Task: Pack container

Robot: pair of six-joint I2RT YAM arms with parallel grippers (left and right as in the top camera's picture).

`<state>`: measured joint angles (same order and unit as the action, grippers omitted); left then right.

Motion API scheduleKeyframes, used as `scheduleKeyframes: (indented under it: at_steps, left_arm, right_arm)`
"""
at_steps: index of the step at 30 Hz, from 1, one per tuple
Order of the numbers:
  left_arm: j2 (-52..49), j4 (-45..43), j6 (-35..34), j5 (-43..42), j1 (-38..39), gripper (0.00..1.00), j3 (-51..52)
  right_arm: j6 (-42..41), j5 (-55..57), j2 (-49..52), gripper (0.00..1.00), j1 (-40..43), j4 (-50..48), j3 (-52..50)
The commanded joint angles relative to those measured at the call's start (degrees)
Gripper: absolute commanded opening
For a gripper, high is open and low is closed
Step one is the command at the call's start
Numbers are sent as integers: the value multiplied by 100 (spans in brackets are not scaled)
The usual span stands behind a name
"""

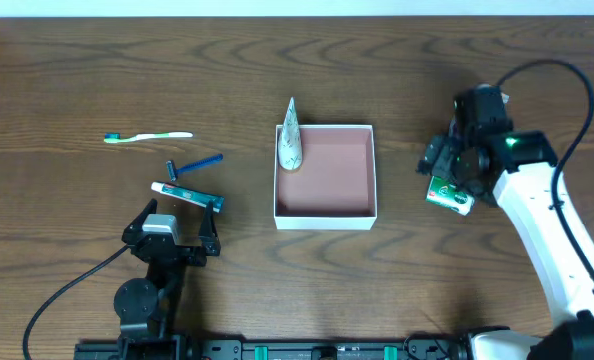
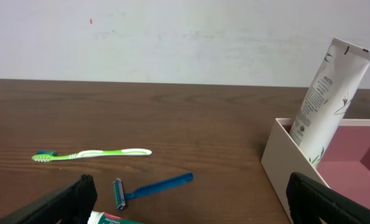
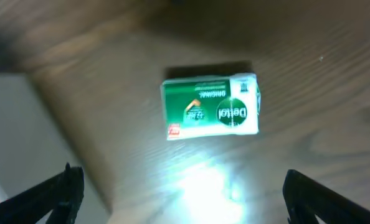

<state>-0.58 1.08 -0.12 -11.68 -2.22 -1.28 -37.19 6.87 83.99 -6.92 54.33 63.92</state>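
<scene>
Left gripper [image 2: 190,190]: the fingers [image 2: 60,202] are spread wide and grip nothing. They are held high over the table [image 1: 77,80]. A toothpaste tube [image 1: 187,193], white with red and green print, lies just ahead of the fingertips. A blue razor [image 2: 149,186] lies beyond it, apart from the tube. A green-and-white toothbrush [image 2: 91,154] lies farther out, well apart from the razor.

Right gripper [image 3: 184,177]: the fingers [image 3: 322,196] are spread wide and point down at the table. A green-and-white Dettol soap box [image 3: 211,107] lies flat on the wood below, between the two fingers in the wrist view. Neither finger touches it.

The container [image 1: 325,217] sits near the middle of the table, between the two arms. It is a square open box with white walls and a pinkish-brown floor. A white tube [image 2: 328,99] stands tilted inside it, leaning against the wall nearest the left arm's side, with its crimped end rising above the rim. The soap box lies on the table to the container's right, apart from its wall.
</scene>
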Motion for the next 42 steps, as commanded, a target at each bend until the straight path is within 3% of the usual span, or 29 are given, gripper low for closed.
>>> scheduleKeyframes:
  at_steps: [1, 10, 20, 24, 29, 31, 37, 42]
  left_arm:
    - [35, 186, 33, -118, -28, 98, 105]
    - [35, 186, 33, -118, -28, 98, 105]
    - [35, 186, 33, -118, -28, 98, 105]
    - [35, 186, 33, -118, -28, 98, 105]
    - [35, 186, 33, -118, -28, 98, 105]
    - [35, 186, 33, -118, -28, 98, 105]
    - [35, 186, 33, -118, -28, 98, 105]
    - [35, 186, 33, -118, -28, 98, 105]
  right_arm:
    - [-573, -223, 2, 99, 280, -457, -621]
    - [-1808, -87, 2, 99, 525, -2116, -1827]
    - [-3296, 343, 2, 99, 525, -3316, -2743]
    - [-3353, 343, 4, 98, 525, -4068, -3040]
    - [-3351, 433, 57, 96, 525, -4325, -3104]
    - [-3331, 457, 70, 92, 525, -4308, -3104]
    - [-2903, 450, 79, 64, 525, -4166, -3104]
    - [-2682, 452, 79, 51, 525, -3805, -3104]
